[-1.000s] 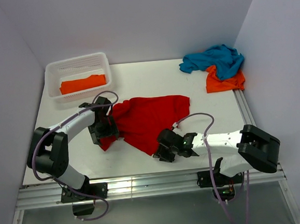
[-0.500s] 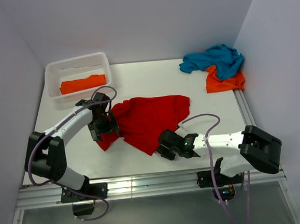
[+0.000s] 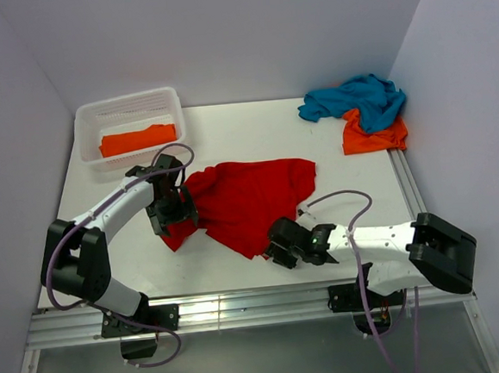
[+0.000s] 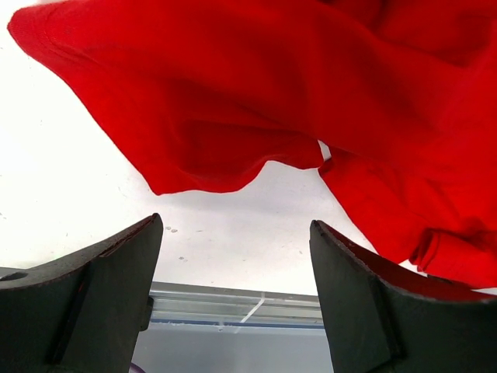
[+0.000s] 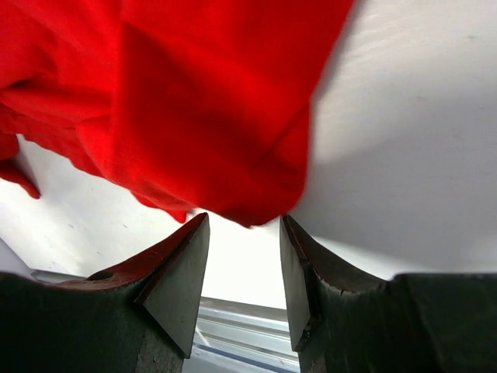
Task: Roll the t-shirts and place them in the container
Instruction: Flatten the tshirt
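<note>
White basket (image 3: pixel 126 98) on white table (image 3: pixel 254 130)

"What sort of place is this?"
"A robot test cell in a lab: bare pale walls (image 3: pixel 221 42) box in a white table (image 3: pixel 254 130)."
"What else shows it?"
"An aluminium rail (image 3: pixel 242 306) along the near edge, where the cabled left arm (image 3: pixel 113 210) and right arm (image 3: pixel 383 236) are bolted."

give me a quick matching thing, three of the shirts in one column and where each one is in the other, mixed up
Things:
1. red t-shirt
2. teal t-shirt
3. folded orange t-shirt

Places:
a. inside the white basket
b. spread out in the middle of the table
c. far right corner, partly over the crumpled orange t-shirt

Pairs: 1-b, 2-c, 3-a
</note>
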Robot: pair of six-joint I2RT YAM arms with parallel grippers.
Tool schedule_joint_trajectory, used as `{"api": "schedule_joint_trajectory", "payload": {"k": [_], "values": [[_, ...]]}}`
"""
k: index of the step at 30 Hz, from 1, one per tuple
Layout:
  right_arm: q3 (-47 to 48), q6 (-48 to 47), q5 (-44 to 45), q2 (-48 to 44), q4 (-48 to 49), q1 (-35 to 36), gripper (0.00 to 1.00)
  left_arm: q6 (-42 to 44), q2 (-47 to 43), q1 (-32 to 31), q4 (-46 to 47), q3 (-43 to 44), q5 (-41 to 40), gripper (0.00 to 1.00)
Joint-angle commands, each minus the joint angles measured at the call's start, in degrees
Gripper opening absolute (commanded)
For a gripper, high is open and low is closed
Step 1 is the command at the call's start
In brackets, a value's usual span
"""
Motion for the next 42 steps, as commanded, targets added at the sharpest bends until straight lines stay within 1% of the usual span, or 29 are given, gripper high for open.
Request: {"api": "schedule_joint_trajectory", "payload": {"k": [1,5,8,10,11,12,13,14,17,18,19,20,22,23,24,28,30,33,36,39,42], "values": [[1.12,-1.77,3.1,4.86,-1.64,0.2,0.49,-0.35,-2.14,0.0,-1.19,0.62,0.19,0.82],[2.97,-0.38,4.15,9.08,-1.2,0.2,0.47,-0.08,-2.84,0.0,-1.81,0.35,-0.16,0.83],[3.5,2.08,5.74,11.2,-2.95,0.2,0.41,0.0,-3.54,0.0,-1.99,-0.09,-0.16,0.83],[3.94,2.36,5.74,12.43,-4.27,0.29,0.31,0.0,-3.98,0.0,-1.99,-0.44,-0.16,0.83],[4.55,2.1,5.74,12.34,-4.71,0.2,0.15,-0.08,-4.16,0.0,-1.9,-0.53,-0.16,0.83],[4.99,2.01,6.0,11.99,-6.45,0.2,0.12,-0.08,-4.16,0.0,-1.99,-0.53,-0.16,0.83],[5.43,1.05,6.35,11.47,-7.52,0.2,0.1,-0.08,-4.16,0.0,-1.99,-0.53,-0.16,0.83],[6.39,0.43,7.05,10.59,-8.66,0.2,0.05,-0.08,-4.16,0.09,-1.99,-0.44,-0.16,0.83],[7.8,-1.24,7.76,4.2,-14.89,0.2,0.04,0.0,-4.34,0.0,-2.07,-0.26,-0.16,0.83],[8.07,-1.33,7.68,2.69,-19.0,0.29,0.04,0.0,-4.42,0.09,-1.81,-0.26,-0.16,0.84],[8.24,-1.42,7.33,1.02,-21.13,0.2,0.03,-0.08,-4.42,0.09,-1.64,-0.44,-0.08,0.84],[8.85,-1.68,7.24,-2.13,-23.15,0.11,0.03,-0.34,-4.6,0.09,-1.37,-0.61,-0.16,0.84],[9.21,-2.65,6.27,-5.66,-28.78,-0.24,0.03,-0.78,-4.86,0.09,-0.24,-1.84,0.19,0.85],[9.56,-3.44,6.01,-9.07,-31.84,-1.02,0.01,-1.31,-5.12,0.09,0.38,-2.8,0.62,0.85],[9.39,-4.05,5.83,-12.67,-33.0,-1.64,0.0,-1.75,-5.74,0.09,0.74,-3.33,0.89,0.86],[8.86,-6.6,4.34,-20.34,-36.79,-6.12,0.0,-2.81,-8.46,0.09,2.4,-7.37,1.33,0.88],[8.51,-8.1,3.63,-23.67,-38.11,-10.32,0.0,-3.33,-10.3,0.09,3.81,-9.04,2.12,0.88],[8.16,-10.38,3.2,-26.41,-38.82,-14.72,0.0,-4.04,-11.98,0.09,5.91,-12.82,3.52,0.87],[8.24,-12.93,1.27,-26.68,-37.76,-17.98,0.0,-4.39,-12.42,0.0,8.46,-15.99,5.36,0.86],[9.73,-14.69,0.91,-24.93,-37.58,-19.13,0.0,-5.26,-11.81,-0.87,9.7,-16.96,5.82,0.87],[11.31,-15.92,0.64,-23.44,-37.5,-20.01,0.0,-6.23,-10.32,-3.59,10.76,-17.4,5.64,0.88]]}}
